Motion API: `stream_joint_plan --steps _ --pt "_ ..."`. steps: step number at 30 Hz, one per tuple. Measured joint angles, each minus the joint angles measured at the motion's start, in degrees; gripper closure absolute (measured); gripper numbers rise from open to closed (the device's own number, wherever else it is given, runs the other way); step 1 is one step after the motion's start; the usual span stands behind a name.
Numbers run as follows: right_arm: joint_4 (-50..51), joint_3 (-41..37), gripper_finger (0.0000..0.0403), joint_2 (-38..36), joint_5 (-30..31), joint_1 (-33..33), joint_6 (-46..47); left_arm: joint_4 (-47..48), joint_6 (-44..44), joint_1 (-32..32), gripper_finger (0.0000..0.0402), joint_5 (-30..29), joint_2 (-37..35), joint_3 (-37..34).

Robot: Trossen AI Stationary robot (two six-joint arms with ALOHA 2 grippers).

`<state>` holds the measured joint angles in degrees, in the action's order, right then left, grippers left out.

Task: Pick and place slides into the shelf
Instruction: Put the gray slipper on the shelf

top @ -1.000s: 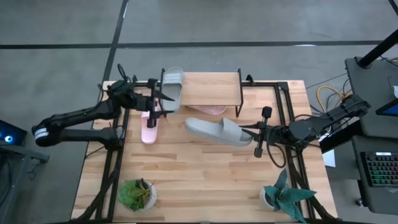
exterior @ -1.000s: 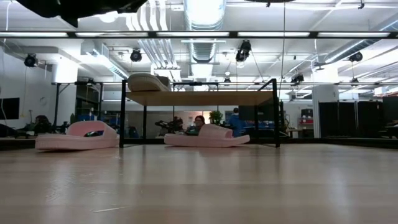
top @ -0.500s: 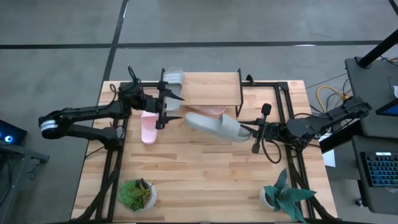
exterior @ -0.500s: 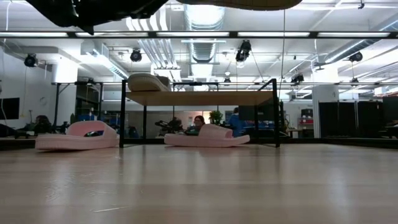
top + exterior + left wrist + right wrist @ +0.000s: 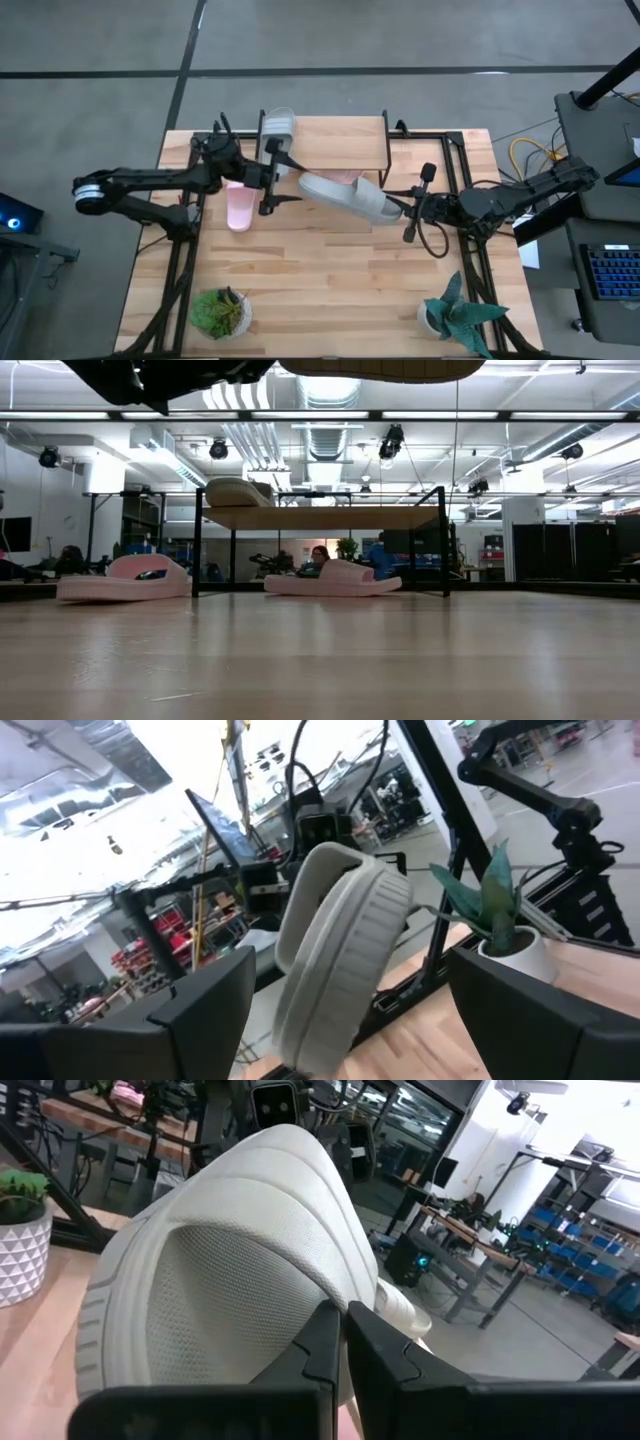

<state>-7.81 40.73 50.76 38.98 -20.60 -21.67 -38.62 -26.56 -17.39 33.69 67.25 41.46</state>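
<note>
Left gripper [image 5: 272, 177] has spread its fingers wide over the last second and swung in from the shelf's left end toward the airborne grey slide [image 5: 345, 195]. A grey slide [image 5: 277, 131] it was beside a second ago now sits alone on the left end of the shelf [image 5: 340, 140] — likely that one is placed, and the left arm is coming to meet the next.

Right gripper [image 5: 408, 209] is clenched on the toe end of the airborne slide, which has been lifted and carried toward the shelf's front edge; heel points at the left gripper.

One pink slide [image 5: 239, 207] lies on the table left of the shelf, another [image 5: 332, 579] under the shelf.

Hard to make out:
- High view: pink slide under the shelf mostly covered by the plank and the grey one.
- Low view: carried slide cut off at the top — only its sole shows.
- Left wrist view: slide hangs ahead between the open fingers; contact unclear, seemingly apart.
</note>
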Motion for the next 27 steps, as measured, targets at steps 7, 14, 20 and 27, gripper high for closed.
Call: stream_joint_plan --steps 7,14,20,27 --pt "0.1 0.0 0.0394 0.0 -0.2 0.3 0.2 0.1 -2.6 0.6 0.0108 -0.1 3.4 2.4" --pt "0.1 0.0 0.0394 0.0 -0.2 0.3 0.2 0.1 -3.4 0.6 0.0166 -1.5 6.2 4.4" --pt "0.3 0.0 0.0394 0.0 0.2 0.3 0.8 0.0 -5.5 0.6 0.0255 -2.2 8.2 6.1" --pt "0.5 0.0 0.0394 0.0 0.6 0.3 0.7 0.3 -6.7 0.6 0.0371 -1.7 7.6 6.0"
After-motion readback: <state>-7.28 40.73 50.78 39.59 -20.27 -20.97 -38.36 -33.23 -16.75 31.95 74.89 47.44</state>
